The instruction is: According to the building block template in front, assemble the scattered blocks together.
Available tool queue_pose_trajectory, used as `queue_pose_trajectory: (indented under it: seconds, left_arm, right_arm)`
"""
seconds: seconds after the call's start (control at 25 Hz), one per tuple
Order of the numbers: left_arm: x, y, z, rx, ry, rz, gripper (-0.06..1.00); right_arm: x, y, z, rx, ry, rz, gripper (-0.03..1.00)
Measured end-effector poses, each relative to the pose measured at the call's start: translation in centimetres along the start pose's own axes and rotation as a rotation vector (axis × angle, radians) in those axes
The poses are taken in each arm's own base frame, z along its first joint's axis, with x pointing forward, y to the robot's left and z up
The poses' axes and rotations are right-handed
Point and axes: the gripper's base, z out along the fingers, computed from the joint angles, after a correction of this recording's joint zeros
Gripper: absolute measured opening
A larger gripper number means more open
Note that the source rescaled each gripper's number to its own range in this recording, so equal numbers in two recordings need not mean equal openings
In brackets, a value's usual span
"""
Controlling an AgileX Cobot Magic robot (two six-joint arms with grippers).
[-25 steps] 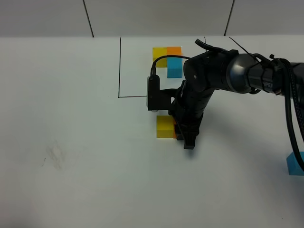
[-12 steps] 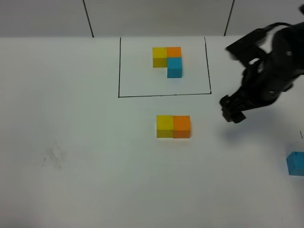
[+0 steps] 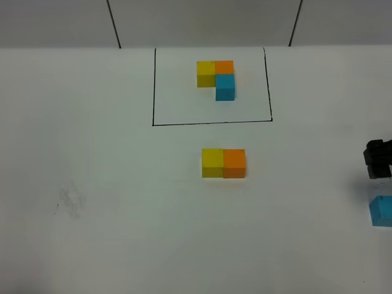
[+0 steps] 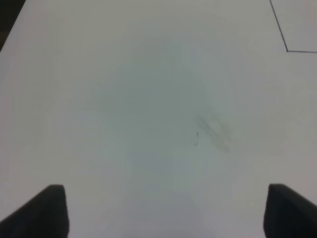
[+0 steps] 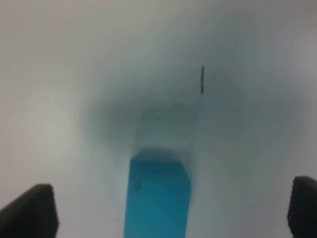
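Observation:
The building block template (image 3: 216, 78) sits at the back inside a thin black rectangle: yellow and orange abreast, blue below the orange. In front of it a loose yellow block (image 3: 212, 163) and orange block (image 3: 234, 163) lie side by side, touching. The loose light blue block (image 3: 381, 211) rests at the right edge; it also fills the blurred right wrist view as the blue block (image 5: 158, 196). My right gripper (image 5: 173, 210) is open just above it, and only a black part of the gripper (image 3: 378, 159) shows in the high view. My left gripper (image 4: 166, 210) is open over bare table.
The white table (image 3: 122, 214) carries a faint smudge (image 3: 68, 201) at the left, the same smudge (image 4: 213, 130) that the left wrist view shows. A grey back wall with dark seams runs along the far edge.
My right arm has let go of the orange block beside the yellow one and swung away to the right, over the blue block. Its jaws went from shut to open.

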Motion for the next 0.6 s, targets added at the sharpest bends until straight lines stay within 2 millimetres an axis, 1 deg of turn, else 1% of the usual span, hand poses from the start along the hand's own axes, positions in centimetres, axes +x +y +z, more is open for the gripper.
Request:
queue_pose_trajectory:
  seconds: [0.2,0.48,0.6]
  left_arm:
    - [0.0,0.0,0.0,0.000,0.000,0.001,0.69]
    - [0.0,0.0,0.0,0.000,0.000,-0.001,0.69]
    - [0.0,0.0,0.0,0.000,0.000,-0.001,0.69]
  right_arm:
    - [1.7,-0.4,1.6,-0.008,0.017,0.039,0.91]
    - [3.9,-0.1,3.5,-0.035,0.006,0.059,0.91]
    - [4.4,0.0,4.3,-0.041,0.018,0.064,0.91]
